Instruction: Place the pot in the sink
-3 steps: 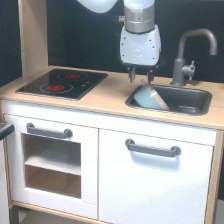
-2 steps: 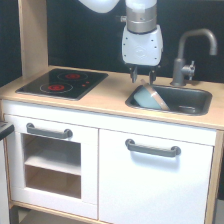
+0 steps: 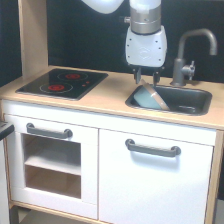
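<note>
Pot point(image 3: 148, 96), light blue-teal with a tan rim band, sits inside the sink point(image 3: 192, 101) at the basin's end nearer the stovetop point(image 3: 64, 82), tipped up on edge and leaning against that wall rather than lying flat. Directly above it hangs the end effector point(image 3: 146, 78), its two dark fingers pointing straight down, spread apart with nothing between them and clear of the pot's raised rim. The pot thus lies just below the fingertips, slightly toward the front edge of the bench point(image 3: 102, 102), and the arm's white wrist stands upright over the sink's stovetop-side corner. The grey faucet point(image 3: 192, 55) rises at the back edge of the bench, just beside the wrist on the exterior view's right. Judged from this arrangement, the grasp appears still to come: the pot is within the basin, not yet held, and the next move would be further down, bringing the fingers to the tilted rim and keeping clear of the faucet.
</note>
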